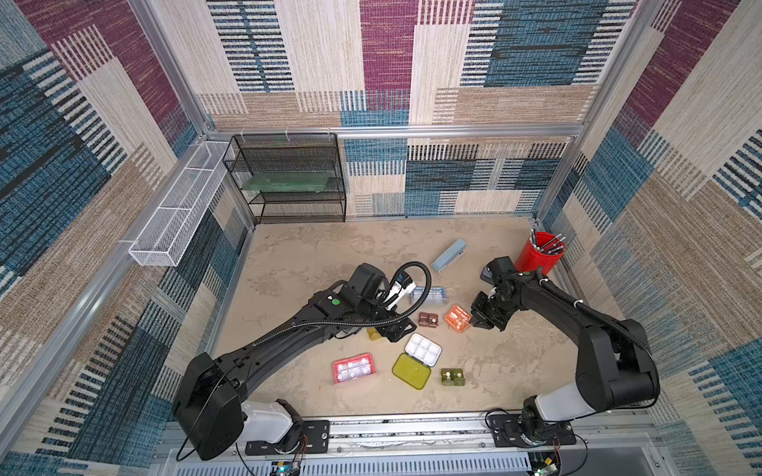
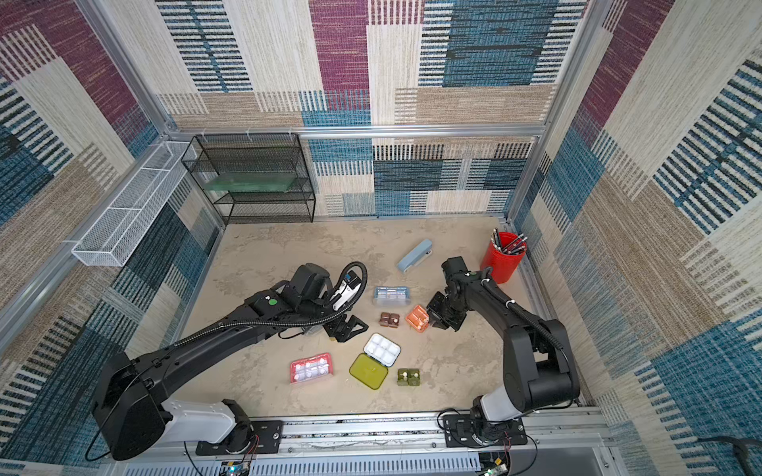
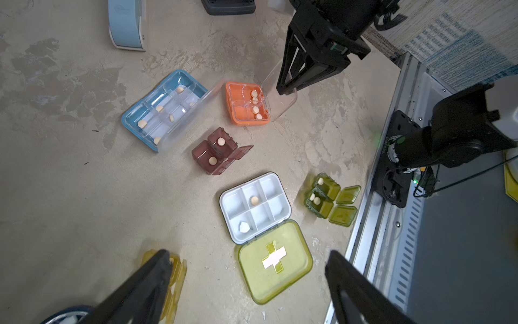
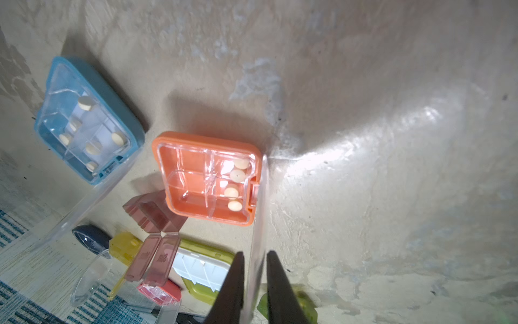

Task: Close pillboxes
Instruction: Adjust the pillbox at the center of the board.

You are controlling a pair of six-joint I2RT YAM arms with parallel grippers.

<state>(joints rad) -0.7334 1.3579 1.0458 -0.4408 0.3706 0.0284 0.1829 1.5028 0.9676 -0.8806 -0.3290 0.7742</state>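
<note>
Eight pillboxes were counted on the beige surface (image 1: pixel 313 255). The right gripper (image 4: pixel 253 280) had its fingers closing on the clear lid (image 3: pixel 280 106) of the square orange plastic pillbox (image 4: pixel 206 179), which held four pale tablets. Just beside that orange box lay one light-blue translucent pillbox (image 3: pixel 165 109) and one brown two-cell pillbox (image 3: pixel 214 151), whose embossed lid words were unreadable. Near it, one yellow-green lid (image 3: pixel 258 280) bore one white cross. The left gripper (image 3: pixel 249 254), well apart, kept its fingers released and empty.

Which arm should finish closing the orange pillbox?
Right arm. Its jaws are closing on the clear lid of the orange pillbox, which stands raised at the box's edge, so it likely only needs swinging down. The left arm has its jaws open beside the amber pillbox, away from the orange one.
</note>
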